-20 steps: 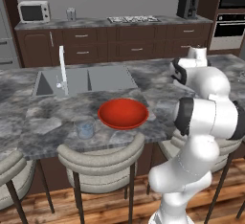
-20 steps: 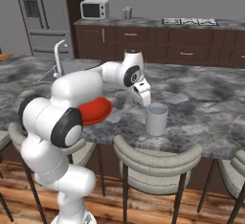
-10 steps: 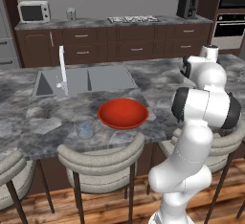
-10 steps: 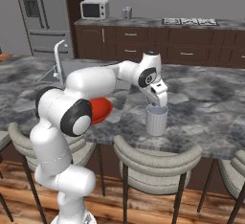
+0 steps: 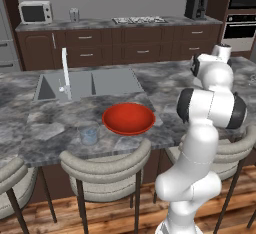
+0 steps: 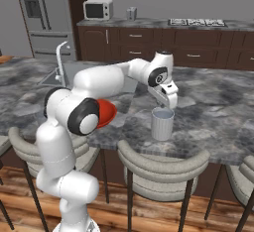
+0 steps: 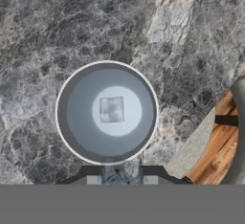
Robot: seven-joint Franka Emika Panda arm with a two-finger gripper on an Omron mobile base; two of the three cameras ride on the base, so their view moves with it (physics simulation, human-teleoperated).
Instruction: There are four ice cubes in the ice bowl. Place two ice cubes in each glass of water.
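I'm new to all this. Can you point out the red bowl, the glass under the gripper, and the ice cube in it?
Red bowl (image 5: 128, 118), left base view, inner floor.
Glass (image 6: 162, 125), right base view, side wall.
Ice cube (image 7: 111, 109), hand view, top face.

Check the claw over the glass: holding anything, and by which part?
Cannot be told. The claw hangs just above the glass of water, fingertips barely visible in the hand view. One ice cube already lies inside the glass.

I find no legible text, label, brand, number or sign on any surface in my three views.
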